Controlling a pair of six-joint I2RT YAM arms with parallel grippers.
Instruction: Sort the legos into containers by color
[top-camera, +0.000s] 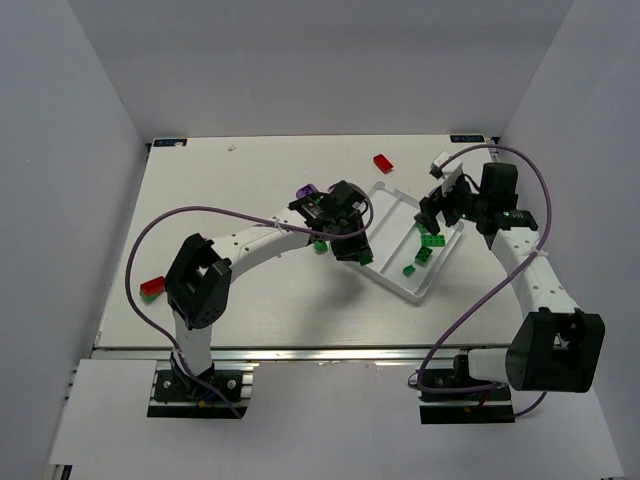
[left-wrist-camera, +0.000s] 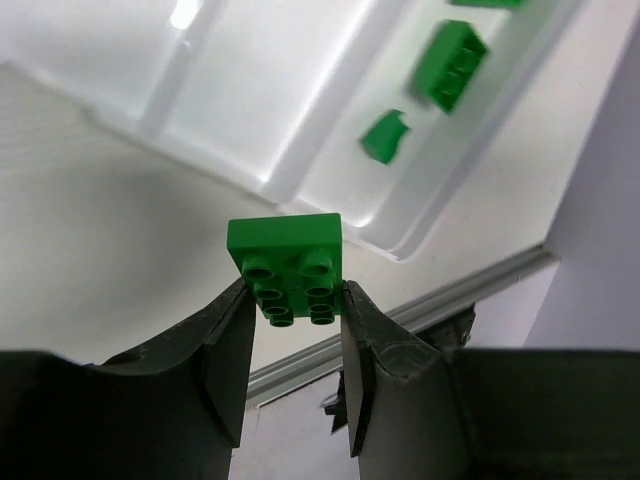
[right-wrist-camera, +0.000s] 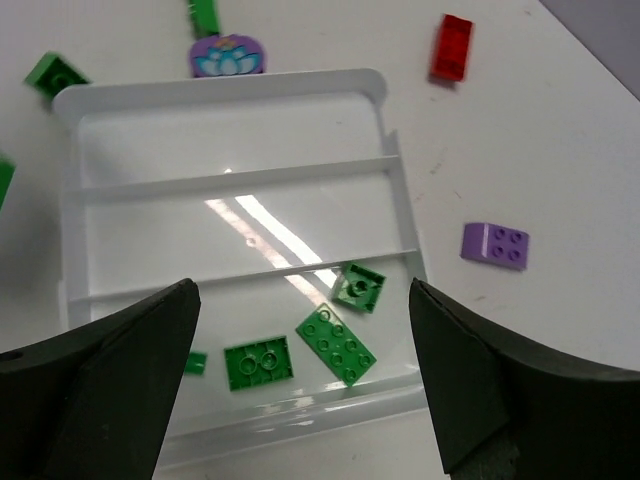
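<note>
A green lego (left-wrist-camera: 288, 262) sits studs toward the camera between the fingertips of my left gripper (left-wrist-camera: 296, 292), which is shut on it. That gripper (top-camera: 347, 240) hovers at the left edge of the white tray (top-camera: 392, 200). The tray has three long containers (right-wrist-camera: 230, 215). The nearest one holds several green legos (right-wrist-camera: 336, 343), also in the top view (top-camera: 430, 240). My right gripper (right-wrist-camera: 300, 292) hangs open above this compartment with nothing between its fingers (top-camera: 440, 212). A purple lego (right-wrist-camera: 495, 245) and a red lego (right-wrist-camera: 451, 47) lie on the table beside the tray.
A purple flower piece (right-wrist-camera: 229, 55) and loose green legos (right-wrist-camera: 55, 75) lie beyond the tray's far end. Another red lego (top-camera: 152, 286) rests by the table's left edge. White walls enclose the table (top-camera: 250, 180) on three sides.
</note>
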